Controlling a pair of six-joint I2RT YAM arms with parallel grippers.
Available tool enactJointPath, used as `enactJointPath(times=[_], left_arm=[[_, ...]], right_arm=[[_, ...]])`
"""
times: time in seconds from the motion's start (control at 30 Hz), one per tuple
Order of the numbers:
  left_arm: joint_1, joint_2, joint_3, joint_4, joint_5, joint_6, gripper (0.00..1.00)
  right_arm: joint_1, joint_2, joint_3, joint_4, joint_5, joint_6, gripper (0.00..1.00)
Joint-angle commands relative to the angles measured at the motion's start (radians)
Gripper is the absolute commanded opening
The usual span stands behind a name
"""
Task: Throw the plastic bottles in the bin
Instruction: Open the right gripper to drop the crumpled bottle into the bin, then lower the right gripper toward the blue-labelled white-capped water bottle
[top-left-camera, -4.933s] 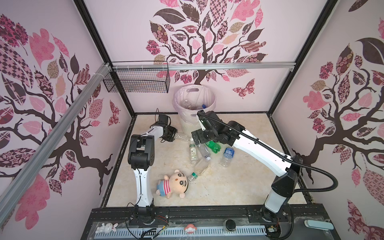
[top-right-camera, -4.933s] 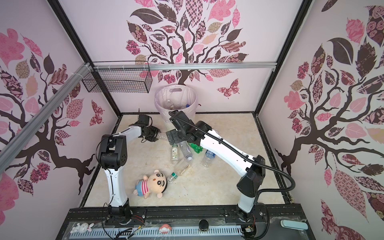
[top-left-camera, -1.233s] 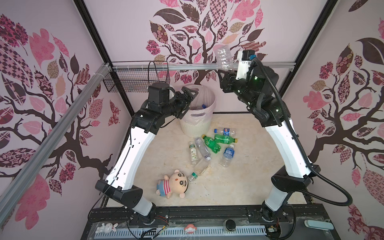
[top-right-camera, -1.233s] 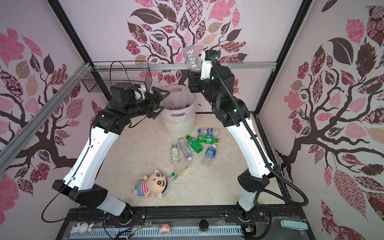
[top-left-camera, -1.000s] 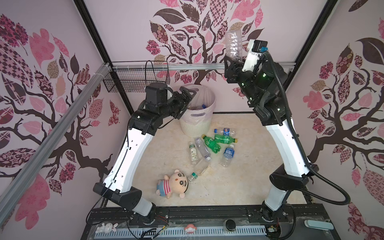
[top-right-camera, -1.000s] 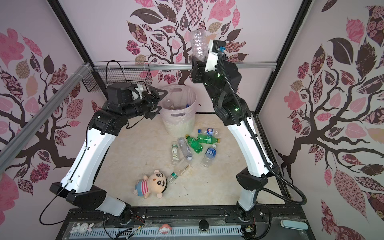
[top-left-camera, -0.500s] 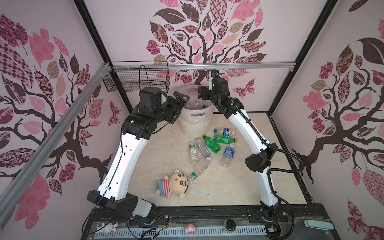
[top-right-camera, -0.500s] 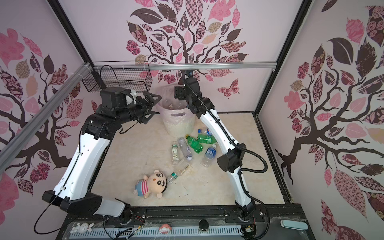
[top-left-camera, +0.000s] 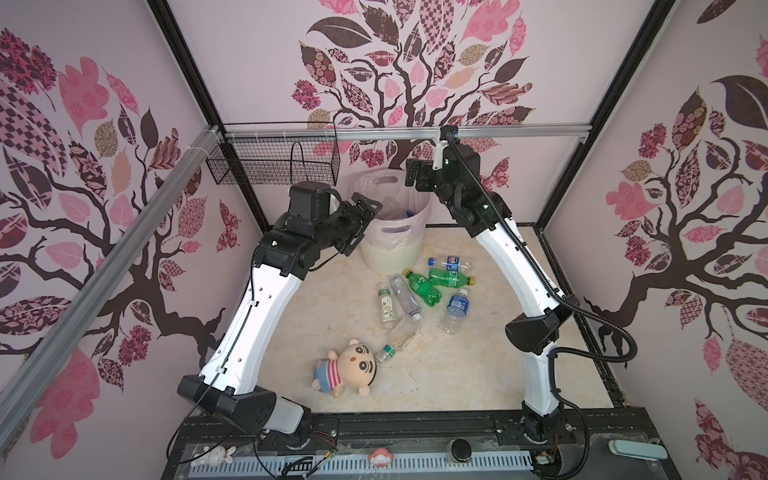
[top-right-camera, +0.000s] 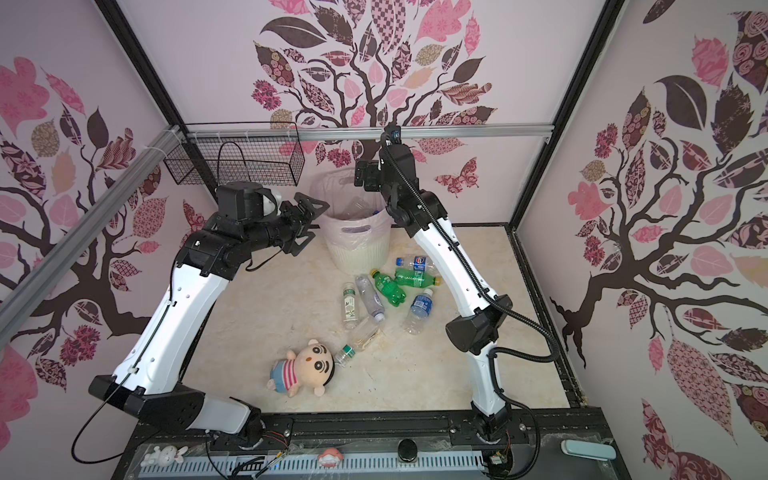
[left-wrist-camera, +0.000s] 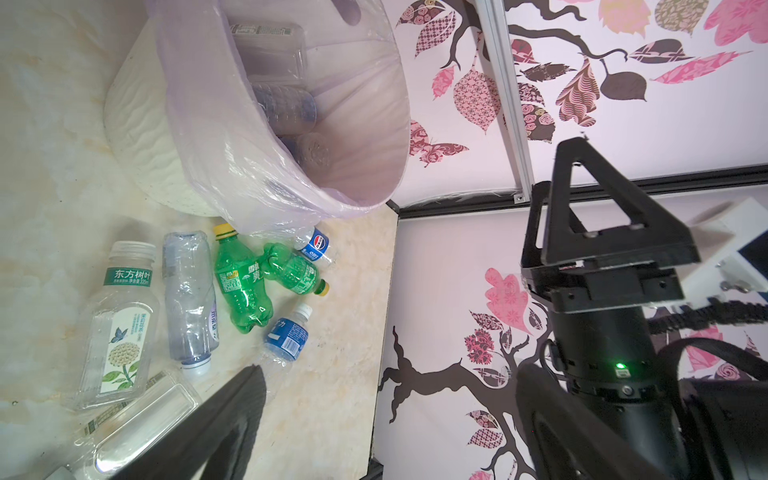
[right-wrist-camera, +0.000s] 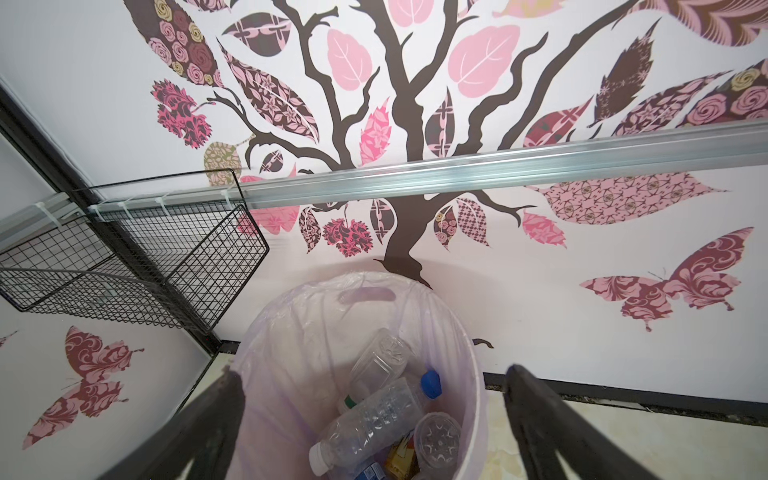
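In both top views my right hand (top-left-camera: 412, 176) sits over the bin (top-left-camera: 390, 253) with its jaws spread wide and nothing between them. A second ago it was holding a clear bottle way up high, so that one's been let go into the bin. The left hand (top-left-camera: 360, 226) hangs just beside the bin's rim, also fully spread and empty. The plastic bottles (top-left-camera: 422, 289) still to do, seven by my count, lie in a loose bunch on the counter (top-left-camera: 478, 374) between the bin and the plush doll (top-left-camera: 351, 368). The left wrist view shows that same bunch near the foot of the bin, the two green ones touching, and a few clear ones inside the pink bag (left-wrist-camera: 187, 104). The right wrist view looks down into the bin past open jaws on either side, with a blue-capped bottle (right-wrist-camera: 374, 415) on top of the pile. So that's one more binned, and I reckon the next move is back down to the bunch.
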Motion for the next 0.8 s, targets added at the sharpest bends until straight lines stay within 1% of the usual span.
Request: enactJointPath(times=[0.0, 0.17, 0.27, 0.43, 0.6, 0.77], left_arm=[[-0.004, -0.025, -0.042, 0.022, 0.009, -0.003, 0.97], [-0.024, -0.022, -0.071, 0.032, 0.012, -0.001, 0.97], [-0.04, -0.019, -0.088, 0.029, 0.007, 0.007, 0.97], [-0.055, -0.019, -0.128, 0.035, 0.015, 0.003, 0.97], [-0.066, -0.009, -0.136, 0.036, 0.015, 0.003, 0.97], [-0.103, 0.001, -0.167, 0.047, 0.021, -0.006, 0.97]], right_arm=[[-0.001, -0.076, -0.03, -0.054, 0.015, 0.014, 1.0], [-0.001, -0.147, -0.138, -0.121, 0.041, 0.023, 1.0], [-0.001, -0.225, -0.27, -0.121, 0.061, 0.034, 1.0], [-0.001, -0.385, -0.549, -0.06, 0.081, 0.054, 1.0], [-0.002, -0.505, -0.748, -0.057, 0.083, 0.083, 0.99], [-0.004, -0.6, -0.953, -0.067, 0.063, 0.142, 0.99]])
